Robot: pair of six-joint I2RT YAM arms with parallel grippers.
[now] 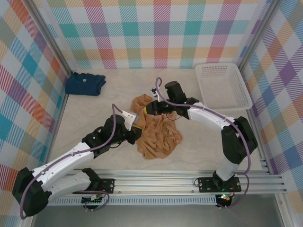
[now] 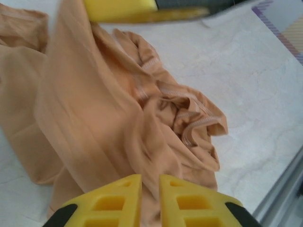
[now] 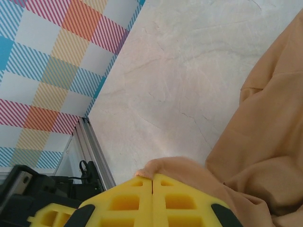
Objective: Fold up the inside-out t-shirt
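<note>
Pinching t-shirt, right jaws meet close-up; overhead, basket.

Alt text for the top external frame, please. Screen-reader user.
A crumpled tan t-shirt lies in the middle of the table between two robot arms; the right gripper pinches its upper edge and the left gripper is at its left side. A folded navy shirt sits at far left, a white basket at far right.
</note>
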